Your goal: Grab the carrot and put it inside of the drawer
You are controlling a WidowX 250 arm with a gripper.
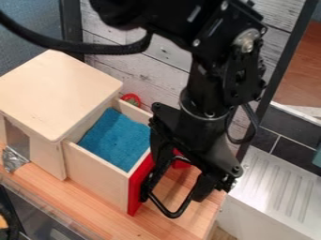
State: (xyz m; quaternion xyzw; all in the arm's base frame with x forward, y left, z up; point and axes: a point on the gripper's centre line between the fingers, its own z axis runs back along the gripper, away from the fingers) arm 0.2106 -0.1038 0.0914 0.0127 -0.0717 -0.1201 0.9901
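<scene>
A black robot arm (213, 93) hangs over the wooden worktop (63, 204), its tool (174, 190) poised beside the red front (141, 185) of an open drawer (94, 173), the two fingers spread apart. The drawer lies just left of the tool, a blue cloth (119, 138) spread inside. Farther left of the tool stands the pale wooden cabinet (56, 91), with a crinkled silvery object (12, 159) at its side opening. Up and left of the tool, a red item (131, 99) sits behind the drawer; a white ribbed drainboard (279, 187) lies to the tool's right.
</scene>
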